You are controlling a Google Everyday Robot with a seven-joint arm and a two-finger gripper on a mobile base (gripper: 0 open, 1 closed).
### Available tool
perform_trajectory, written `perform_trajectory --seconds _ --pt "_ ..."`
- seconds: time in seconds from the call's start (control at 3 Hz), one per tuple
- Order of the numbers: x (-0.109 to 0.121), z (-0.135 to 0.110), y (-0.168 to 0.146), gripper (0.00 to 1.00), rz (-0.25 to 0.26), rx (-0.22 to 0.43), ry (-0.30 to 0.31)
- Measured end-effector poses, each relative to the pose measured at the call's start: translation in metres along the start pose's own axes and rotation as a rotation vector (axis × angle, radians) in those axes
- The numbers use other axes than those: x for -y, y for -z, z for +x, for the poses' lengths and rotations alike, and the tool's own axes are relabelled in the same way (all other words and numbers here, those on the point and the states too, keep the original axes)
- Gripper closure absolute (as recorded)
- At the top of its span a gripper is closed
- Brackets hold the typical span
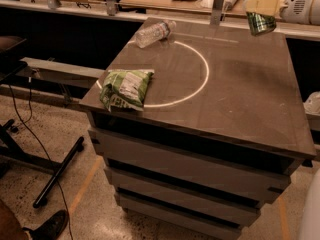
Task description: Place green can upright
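Note:
The green can [261, 20] hangs nearly upright in the air above the far right part of the grey-brown cabinet top [235, 94]. My gripper [262, 5] comes in from the upper right on a white arm and is shut on the can, its pale fingers [265, 5] clamped across the can's upper half. The can's green body and lower rim show below the fingers. The can is clear of the surface.
A crinkled green-and-white snack bag [125, 88] lies at the cabinet's front left. A clear plastic bottle [154, 32] lies on its side at the far left. A white circle [200, 69] is marked on the top. Desks stand behind, a chair base at left.

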State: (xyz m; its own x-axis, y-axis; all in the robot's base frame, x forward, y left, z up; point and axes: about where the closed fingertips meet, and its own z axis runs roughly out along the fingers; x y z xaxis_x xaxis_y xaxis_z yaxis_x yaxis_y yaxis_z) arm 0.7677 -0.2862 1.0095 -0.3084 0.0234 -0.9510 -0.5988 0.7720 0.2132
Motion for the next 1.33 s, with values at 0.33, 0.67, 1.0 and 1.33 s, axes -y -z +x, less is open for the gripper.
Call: perform_trajectory --seconds 0.33,0.67,1.0,1.33 --pt "-0.002 -0.002 0.007 1.00 -0.025 0.036 0.008" --pt "-0.015 -0.007 0.034 1.00 -0.068 0.082 0.039" --pt "-0.026 -0.010 0.075 1.00 -0.092 0.145 0.067" --pt "-0.037 -0.003 0.105 1.00 -0.118 0.249 0.070"
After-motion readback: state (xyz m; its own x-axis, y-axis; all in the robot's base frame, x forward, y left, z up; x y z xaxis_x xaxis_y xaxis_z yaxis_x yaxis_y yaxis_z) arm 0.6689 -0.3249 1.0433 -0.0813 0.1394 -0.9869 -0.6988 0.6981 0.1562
